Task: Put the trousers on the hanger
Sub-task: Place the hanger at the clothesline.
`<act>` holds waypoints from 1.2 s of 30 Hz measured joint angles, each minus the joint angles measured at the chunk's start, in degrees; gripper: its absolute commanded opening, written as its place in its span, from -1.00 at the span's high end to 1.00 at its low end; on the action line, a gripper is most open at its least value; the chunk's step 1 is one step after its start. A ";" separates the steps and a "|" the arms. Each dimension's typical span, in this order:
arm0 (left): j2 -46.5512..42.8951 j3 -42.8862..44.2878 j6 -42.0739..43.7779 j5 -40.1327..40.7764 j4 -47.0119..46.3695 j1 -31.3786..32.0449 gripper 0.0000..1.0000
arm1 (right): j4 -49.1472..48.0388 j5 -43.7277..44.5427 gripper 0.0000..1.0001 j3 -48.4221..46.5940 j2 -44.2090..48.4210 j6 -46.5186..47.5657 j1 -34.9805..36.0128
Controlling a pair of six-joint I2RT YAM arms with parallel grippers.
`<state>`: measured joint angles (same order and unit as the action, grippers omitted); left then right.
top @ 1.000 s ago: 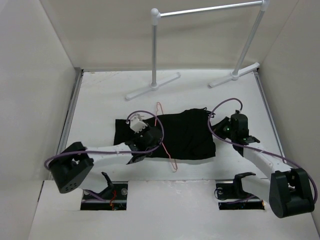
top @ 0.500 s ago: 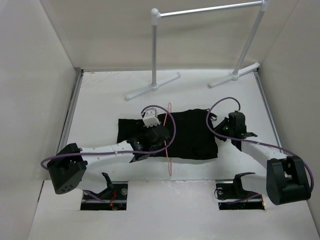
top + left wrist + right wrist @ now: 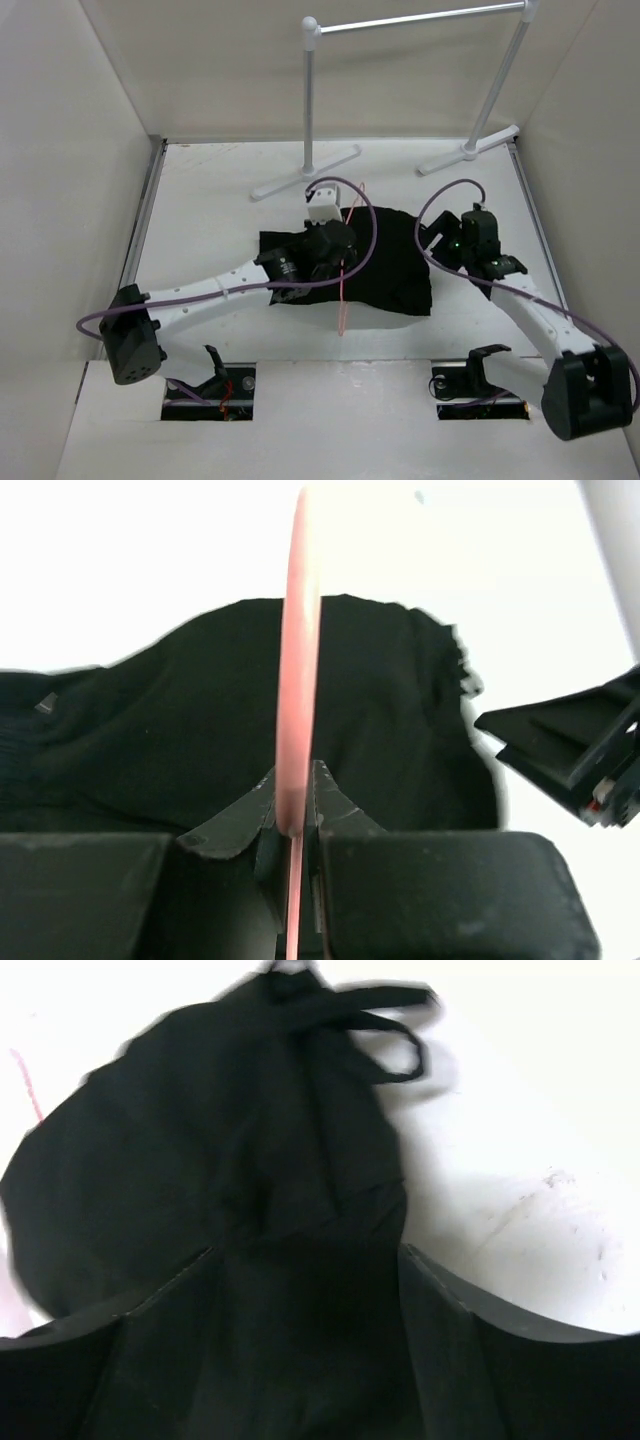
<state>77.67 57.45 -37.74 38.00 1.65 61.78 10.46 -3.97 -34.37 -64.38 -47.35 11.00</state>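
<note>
Bright even light; both wrist views blurred, the table glaring white.

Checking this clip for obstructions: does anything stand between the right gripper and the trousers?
Nothing visible does. The right gripper, fingers open, sits right at the edge of the trousers, with only black fabric ahead of it. The hanger, clamped in the left gripper, stands further left over the trousers.
</note>
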 measured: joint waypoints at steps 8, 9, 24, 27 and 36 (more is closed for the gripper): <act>2.25 26.53 5.14 -3.76 12.28 -1.66 0.98 | 16.31 0.31 -0.21 -14.95 21.51 6.03 1.14; 3.02 30.18 5.64 -4.55 13.97 -2.16 0.98 | 17.77 -0.09 0.00 -16.98 23.43 6.82 1.81; 19.37 62.75 7.76 -15.63 32.98 -4.74 0.96 | 8.72 -5.25 -0.38 -31.58 15.19 4.63 27.36; 20.94 63.04 7.96 -16.28 35.52 -4.46 0.96 | 5.75 -5.11 -0.31 -30.77 9.14 4.46 29.11; 21.55 63.04 8.35 -16.17 37.48 -3.72 0.94 | 1.44 -3.48 0.62 -27.36 5.88 3.43 32.50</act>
<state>99.22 120.49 -29.39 21.82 39.13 58.06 11.90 -7.44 -61.73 -58.50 -43.92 43.51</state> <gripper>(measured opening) 0.065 0.273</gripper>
